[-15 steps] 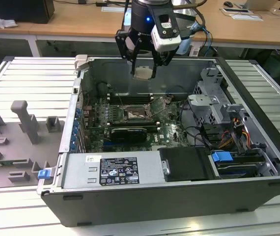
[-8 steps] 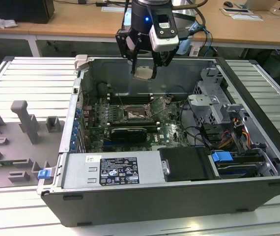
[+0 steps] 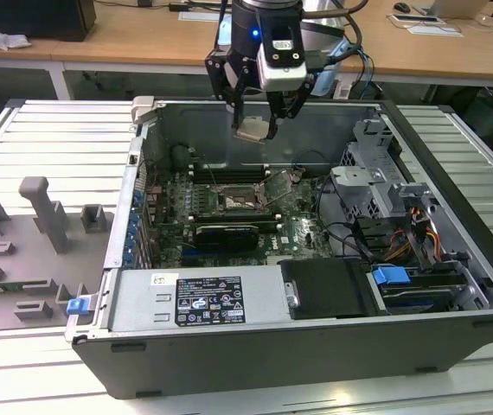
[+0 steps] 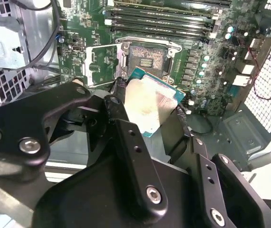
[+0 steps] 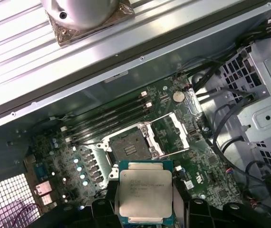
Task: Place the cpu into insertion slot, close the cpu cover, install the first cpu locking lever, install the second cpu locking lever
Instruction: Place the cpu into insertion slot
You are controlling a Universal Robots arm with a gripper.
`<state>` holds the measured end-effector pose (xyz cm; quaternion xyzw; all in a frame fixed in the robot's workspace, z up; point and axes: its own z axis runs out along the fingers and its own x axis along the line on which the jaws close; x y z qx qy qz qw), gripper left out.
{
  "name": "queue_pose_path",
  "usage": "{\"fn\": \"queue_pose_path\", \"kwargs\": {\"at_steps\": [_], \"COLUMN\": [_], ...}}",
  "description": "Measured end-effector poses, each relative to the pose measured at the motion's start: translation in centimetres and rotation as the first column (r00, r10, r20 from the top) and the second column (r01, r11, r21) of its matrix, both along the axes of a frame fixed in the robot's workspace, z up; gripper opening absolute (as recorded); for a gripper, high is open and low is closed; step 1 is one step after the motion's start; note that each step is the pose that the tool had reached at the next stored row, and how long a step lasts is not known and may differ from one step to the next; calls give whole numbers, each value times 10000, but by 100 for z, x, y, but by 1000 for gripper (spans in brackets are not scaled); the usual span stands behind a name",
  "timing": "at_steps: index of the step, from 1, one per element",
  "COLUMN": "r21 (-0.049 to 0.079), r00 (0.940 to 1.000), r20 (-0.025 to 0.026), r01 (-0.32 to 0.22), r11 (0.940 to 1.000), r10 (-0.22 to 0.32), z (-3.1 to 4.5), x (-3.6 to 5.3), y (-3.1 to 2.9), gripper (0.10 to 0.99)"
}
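Observation:
My gripper (image 3: 255,128) hangs over the open computer case, shut on the cpu (image 3: 252,130), a small square chip with a pale metal top. In both wrist views the cpu (image 4: 149,103) (image 5: 145,192) sits between the black fingers (image 4: 118,92), held by two opposite edges. The insertion slot (image 3: 236,201) (image 5: 130,146) (image 4: 147,58) lies below on the green motherboard, uncovered and dark inside. Beside the socket, the cpu cover (image 5: 174,135) (image 4: 101,61), a silver frame plate, is swung open. The chip is well above the socket and touches nothing else.
Long black memory slots (image 5: 111,118) run beside the socket. A black graphics card (image 3: 225,235) lies toward the case front, next to the labelled power supply (image 3: 199,298). A drive cage (image 3: 376,186) and cables (image 3: 350,238) fill the exterior view's right. Grey fixtures (image 3: 43,212) stand outside, left.

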<state>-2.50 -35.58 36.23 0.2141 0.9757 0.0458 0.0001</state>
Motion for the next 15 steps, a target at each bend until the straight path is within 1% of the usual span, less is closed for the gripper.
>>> {"fn": "queue_pose_path", "kwargs": {"at_steps": [3, 11, 15], "r21": [-1, -1, 0], "r00": [9995, 9962, 9899], "r20": [0, -1, -1], "r01": [326, 876, 1418], "r11": [9995, 9962, 9899], "r10": [-326, -876, -1418], "z": [0, 0, -1], "x": [0, 0, 0], "y": [0, 0, 0], "gripper": [537, 537, 537]}}
